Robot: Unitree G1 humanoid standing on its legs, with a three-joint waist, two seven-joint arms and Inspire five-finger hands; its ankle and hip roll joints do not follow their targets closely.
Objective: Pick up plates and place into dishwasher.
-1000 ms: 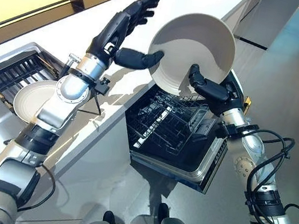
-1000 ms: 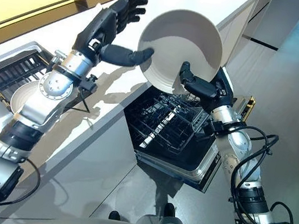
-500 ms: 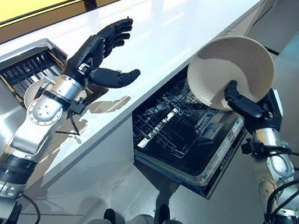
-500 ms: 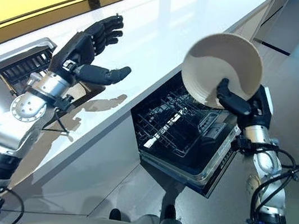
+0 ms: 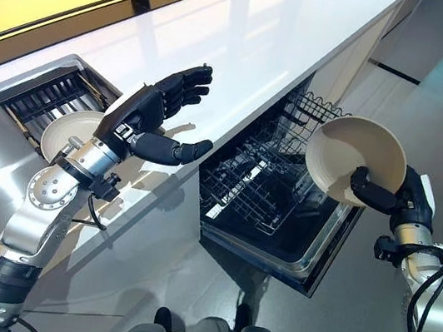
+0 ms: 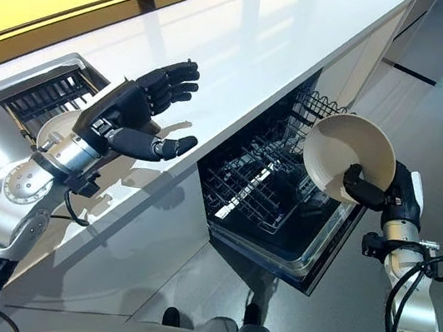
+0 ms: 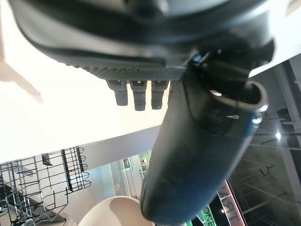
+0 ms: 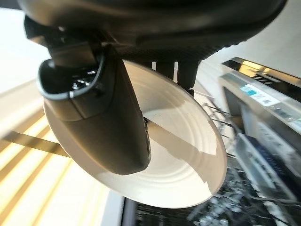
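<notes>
The plate [image 5: 356, 159] sits in the right hand [image 5: 387, 195], pinched at its lower rim with the thumb lying across the inner face and the fingers behind it, as the right wrist view shows; it is tilted, its hollow side facing up toward the robot's head, and it hangs in the air above the outer edge of the open dishwasher [image 5: 281, 217]. Judging from this, the step in hand is lowering the plate into the lower rack [image 5: 255, 190], which lies below and to the bench side of the right hand. To do it well, the plate should probably be turned on edge and be lined up with a slot between the rack's tines before it goes down, with the grip kept firm until the rim rests between the wires; a pinch on the rim alone could let the plate swing or slip if the wrist turns quickly. The left hand [image 5: 152, 115] hangs over the bench edge, well apart from the plate, fingers spread and thumb out, holding nothing. A second plate [image 5: 69, 129] lies behind the left hand, in a dark grated tray [image 5: 40, 97].
</notes>
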